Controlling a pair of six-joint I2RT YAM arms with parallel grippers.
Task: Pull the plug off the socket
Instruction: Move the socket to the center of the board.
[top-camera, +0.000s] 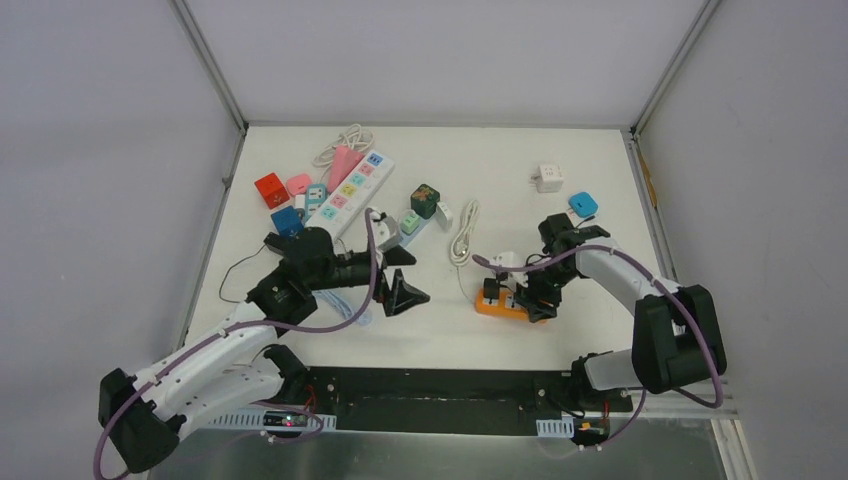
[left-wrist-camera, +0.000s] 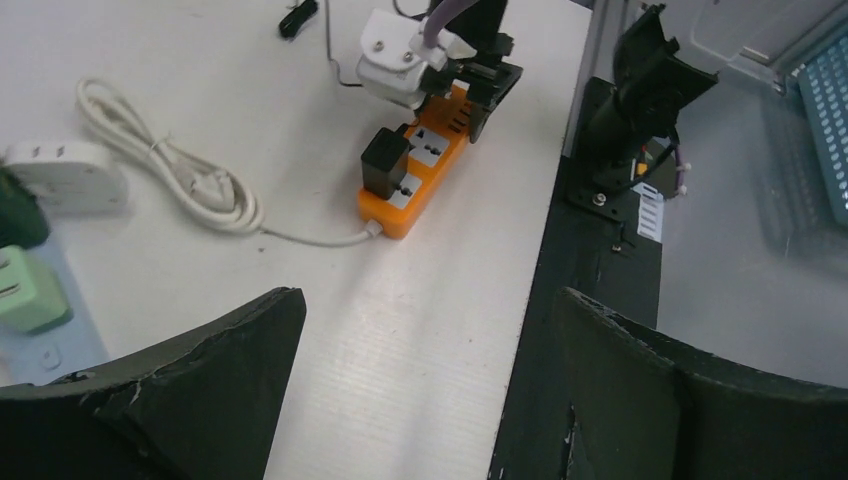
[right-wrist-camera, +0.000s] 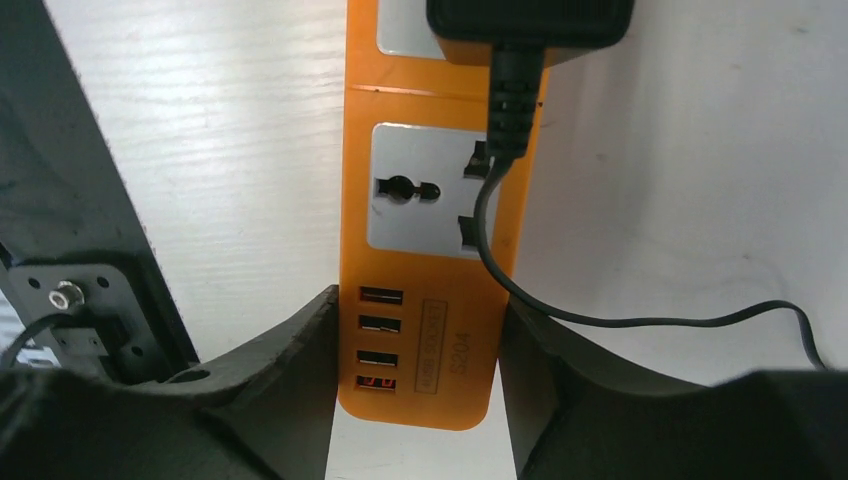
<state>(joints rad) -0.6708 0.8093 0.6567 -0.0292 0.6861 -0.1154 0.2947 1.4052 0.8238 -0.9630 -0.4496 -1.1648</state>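
Note:
An orange power strip (top-camera: 497, 304) lies on the white table right of centre. A black plug (top-camera: 489, 289) sits in its left-end socket. My right gripper (top-camera: 530, 300) is shut on the strip's USB end. In the right wrist view the fingers press both sides of the strip (right-wrist-camera: 430, 250), and the black plug (right-wrist-camera: 530, 20) with its thin black cable (right-wrist-camera: 600, 320) is at the top. My left gripper (top-camera: 410, 275) is open and empty, a short way left of the strip. The left wrist view shows the strip (left-wrist-camera: 440, 150) and plug (left-wrist-camera: 383, 160) ahead of the open gripper (left-wrist-camera: 430, 295).
A coiled white cable (top-camera: 463, 235) lies between the arms. A long white power strip (top-camera: 350, 190) with several coloured adapters is at the back left. A white adapter (top-camera: 549, 178) and a blue one (top-camera: 583, 205) are at the back right. The table's black front edge (left-wrist-camera: 560, 300) is close.

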